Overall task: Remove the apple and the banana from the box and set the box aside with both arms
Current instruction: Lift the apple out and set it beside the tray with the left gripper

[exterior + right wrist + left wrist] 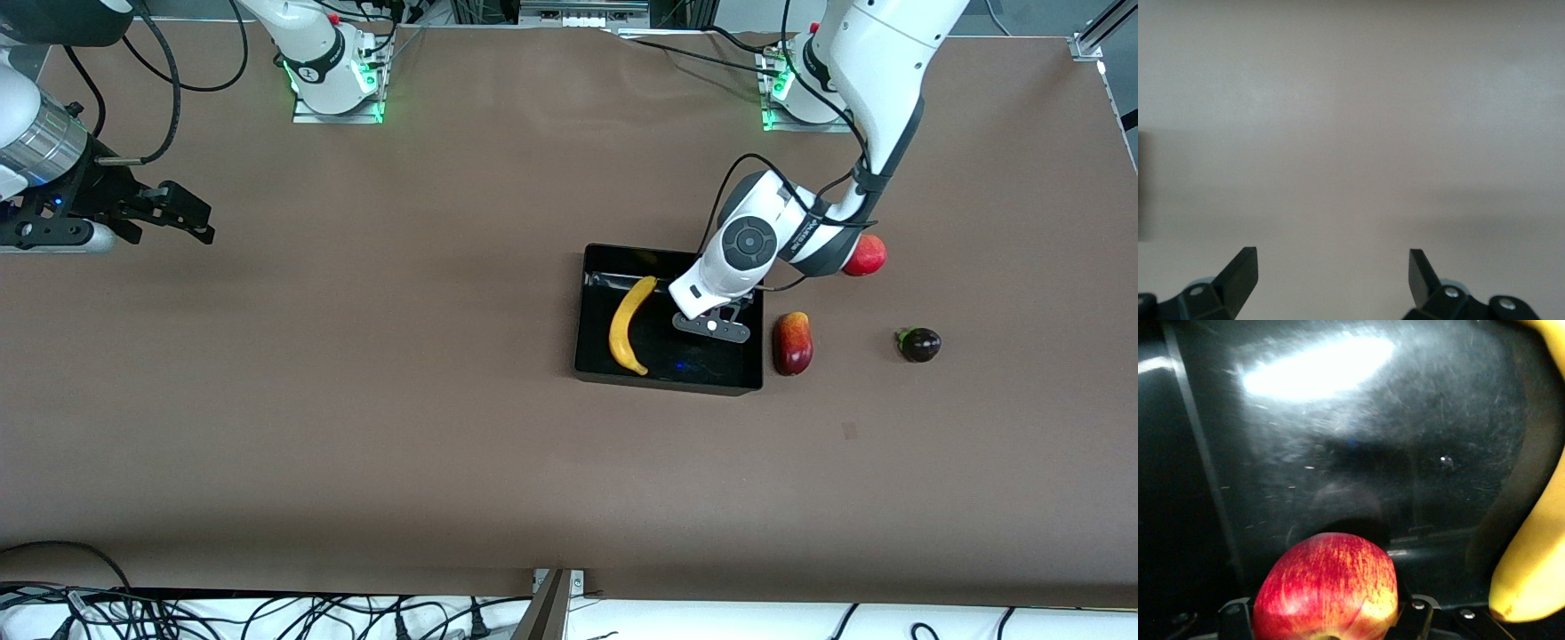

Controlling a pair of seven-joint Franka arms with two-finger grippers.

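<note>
Meanwhile the left claw (1328, 633) straddles the apple (1328, 587) beside the banana (628, 325), grip unclear; right claw (1331, 273) waits apart

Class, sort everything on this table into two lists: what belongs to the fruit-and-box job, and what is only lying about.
Job: box, banana, apple between the left tool's fingers.

Lying about: mango, pomegranate, purple fruit, cables along the table edge nearest the front camera.

Brown table (356, 400), black cables (267, 618) along its near edge
</note>
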